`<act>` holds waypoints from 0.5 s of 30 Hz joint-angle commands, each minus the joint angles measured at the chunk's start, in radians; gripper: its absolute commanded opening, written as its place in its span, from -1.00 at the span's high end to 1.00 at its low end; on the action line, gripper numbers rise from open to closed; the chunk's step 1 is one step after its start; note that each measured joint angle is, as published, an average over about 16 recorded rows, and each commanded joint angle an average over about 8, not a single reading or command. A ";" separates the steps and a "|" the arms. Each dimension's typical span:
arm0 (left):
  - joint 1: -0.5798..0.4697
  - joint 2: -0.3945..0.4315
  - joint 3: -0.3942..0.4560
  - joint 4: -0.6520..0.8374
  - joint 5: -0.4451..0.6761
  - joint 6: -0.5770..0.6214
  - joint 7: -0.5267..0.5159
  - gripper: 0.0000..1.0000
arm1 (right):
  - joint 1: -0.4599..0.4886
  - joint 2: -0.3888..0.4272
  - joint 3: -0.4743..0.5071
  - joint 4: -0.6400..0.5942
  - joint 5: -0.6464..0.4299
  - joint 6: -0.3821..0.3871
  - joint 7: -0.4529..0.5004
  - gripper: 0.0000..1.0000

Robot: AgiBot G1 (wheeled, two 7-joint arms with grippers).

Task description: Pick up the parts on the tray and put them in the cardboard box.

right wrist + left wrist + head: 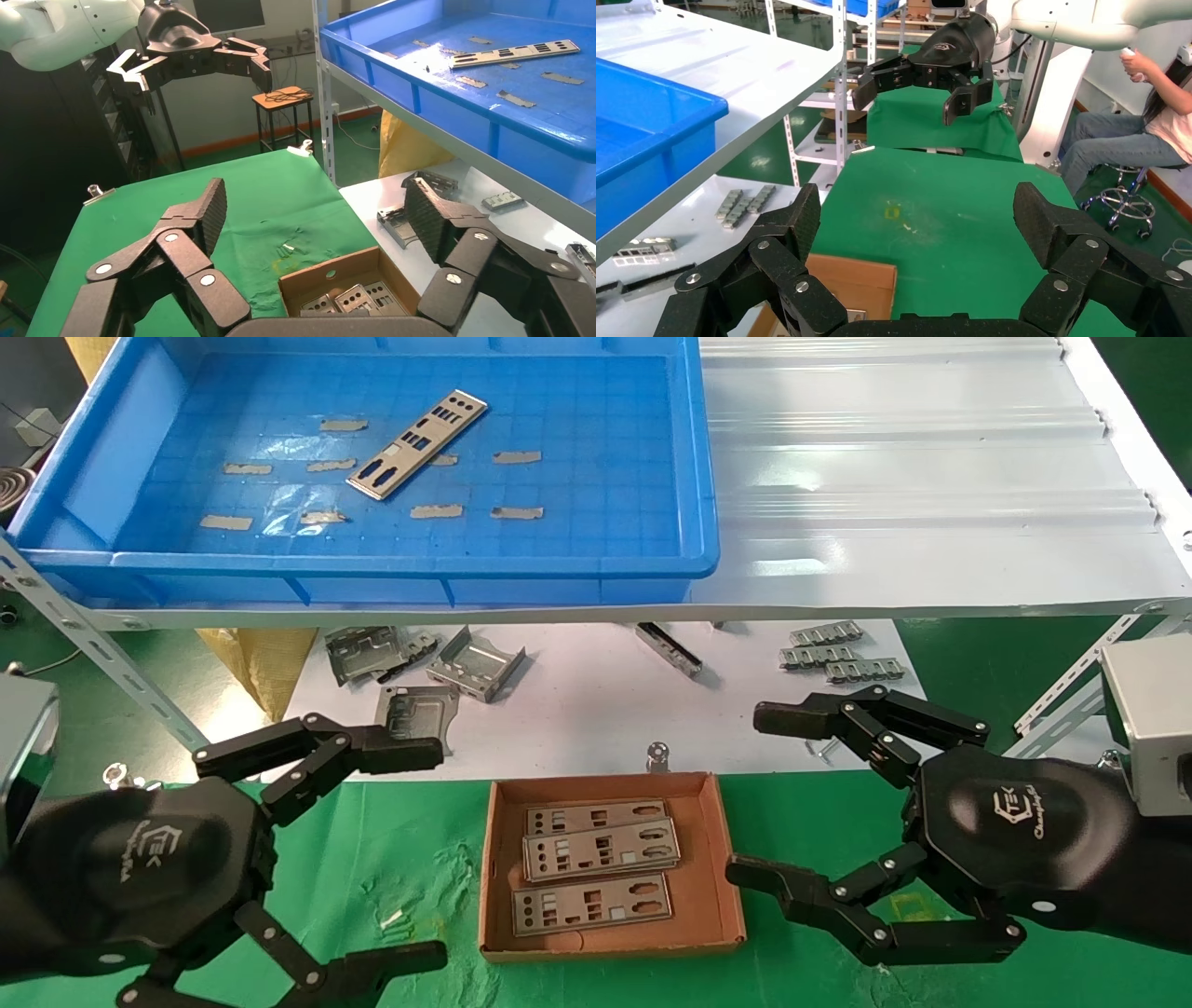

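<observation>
One silvery punched plate (pixel 418 443) lies diagonally on the floor of the blue tray (pixel 372 570) on the upper shelf; it also shows in the right wrist view (pixel 516 53). The cardboard box (pixel 722 859) sits on the green cloth between my arms, holding three flat plates (pixel 596 868). My left gripper (pixel 438 854) hangs open to the left of the box, empty. My right gripper (pixel 745 798) stands open to the right of the box, empty. The box's near wall (pixel 330 270) shows between the right fingers, its corner (pixel 859 281) beside the left ones.
Bent grey metal brackets (pixel 475 665) and small notched strips (pixel 838 658) lie on the white lower surface under the shelf. A slanted metal strut (pixel 102 654) runs at the left, another (pixel 1071 682) at the right. A person (pixel 1151 126) sits beyond the table.
</observation>
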 commanded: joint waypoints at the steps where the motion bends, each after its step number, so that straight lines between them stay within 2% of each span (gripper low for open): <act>1: 0.000 0.000 0.000 0.000 0.000 0.000 0.000 -1.00 | 0.000 0.000 0.000 0.000 0.000 0.000 0.000 1.00; 15: 0.000 0.000 0.000 0.000 0.000 0.000 0.000 -1.00 | 0.000 0.000 0.000 0.000 0.000 0.000 0.000 1.00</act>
